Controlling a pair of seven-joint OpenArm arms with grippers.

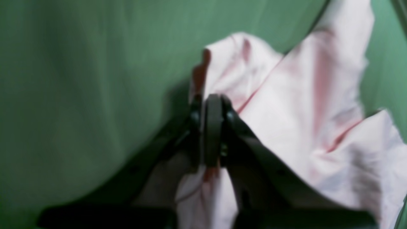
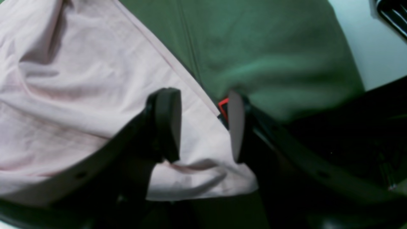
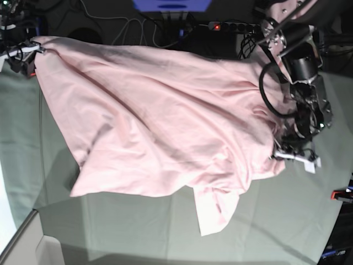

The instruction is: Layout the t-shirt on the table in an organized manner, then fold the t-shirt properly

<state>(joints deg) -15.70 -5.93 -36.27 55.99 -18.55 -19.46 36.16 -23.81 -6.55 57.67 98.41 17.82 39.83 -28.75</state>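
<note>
The pale pink t-shirt (image 3: 160, 121) lies rumpled and spread wide over the green-covered table (image 3: 138, 232), one sleeve (image 3: 215, 210) sticking out toward the near edge. My left gripper (image 3: 288, 148) is at the shirt's right side. In the left wrist view the left gripper (image 1: 213, 127) is shut, with a fold of the t-shirt (image 1: 302, 105) pinched between its fingers. My right gripper (image 3: 25, 52) is at the shirt's far-left corner. In the right wrist view the right gripper (image 2: 203, 127) has its fingers apart over the t-shirt's (image 2: 79, 79) edge.
A red clamp (image 2: 223, 105) shows between the right fingers at the table edge, and another clamp (image 3: 341, 194) sits at the right edge. A power strip (image 3: 231, 26) and cables lie beyond the far edge. A white box corner (image 3: 49, 251) sits at the near left.
</note>
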